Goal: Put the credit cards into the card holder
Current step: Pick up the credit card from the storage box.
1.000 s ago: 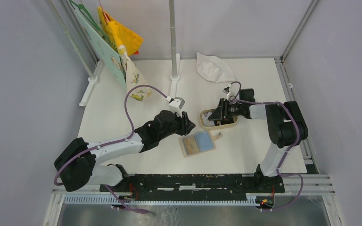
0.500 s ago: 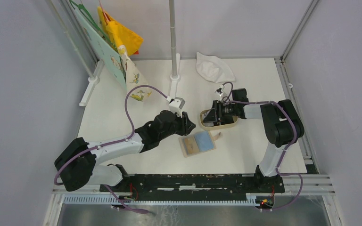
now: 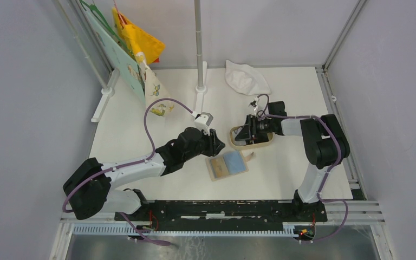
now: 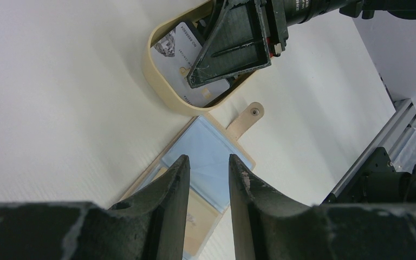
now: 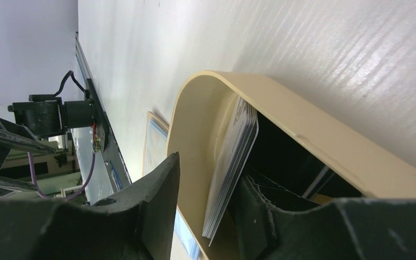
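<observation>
Top view looks down from above and behind the arms (image 3: pixel 141 168) on the whole table (image 3: pixel 279 170); left wrist view looks along its fingers (image 4: pixel 168 195), close, down at holder (image 4: pixel 208 149) and tray (image 4: pixel 160 86); right wrist view sits nearest, at the tray rim; all three share tray and holder.

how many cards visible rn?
1 certain: a grey-white card in the tan tray, tilted between the right gripper's fingers. Its edge looks layered, so more may be stacked or hidden.

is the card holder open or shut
Open: the card holder lies spread flat, blue lining up, snap tab sticking out.
</observation>
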### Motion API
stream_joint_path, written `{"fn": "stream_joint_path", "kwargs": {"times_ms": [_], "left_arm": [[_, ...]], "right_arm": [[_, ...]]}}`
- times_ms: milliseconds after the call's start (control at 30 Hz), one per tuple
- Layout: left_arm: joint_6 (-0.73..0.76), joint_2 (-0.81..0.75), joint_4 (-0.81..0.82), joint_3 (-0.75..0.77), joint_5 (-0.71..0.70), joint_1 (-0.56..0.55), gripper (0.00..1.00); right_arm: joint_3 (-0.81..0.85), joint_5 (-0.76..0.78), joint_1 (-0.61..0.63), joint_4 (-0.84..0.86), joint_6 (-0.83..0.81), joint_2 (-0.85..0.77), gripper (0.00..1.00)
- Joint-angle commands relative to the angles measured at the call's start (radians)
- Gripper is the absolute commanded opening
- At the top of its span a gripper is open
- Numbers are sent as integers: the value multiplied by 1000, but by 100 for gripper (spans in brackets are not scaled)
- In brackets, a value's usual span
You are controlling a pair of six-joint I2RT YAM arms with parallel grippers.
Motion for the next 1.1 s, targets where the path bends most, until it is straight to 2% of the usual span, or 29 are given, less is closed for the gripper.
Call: {"fn": "stream_joint_path", "kwargs": {"times_ms": [0,467,667,933,1067], "left_arm": [[-13,-15,38,12,-12,-5,39],[-11,-31,32,3,-21,-5,39],[-9,-39,27,0,-27,-5,39],[-9,-48,27,-6,-27,-4,39],[-9,-53,26,-5,-27,-5,39]], "right_arm": [[18,-53,-24,13,5,-25,45],[4,-106,-92,33,36,-33,41],[1,-95,-121,18,28,-29,36],[4,-58,-158,-25,4,-27,22],[5,-39,-177,-44,-7,-33,8]]}}
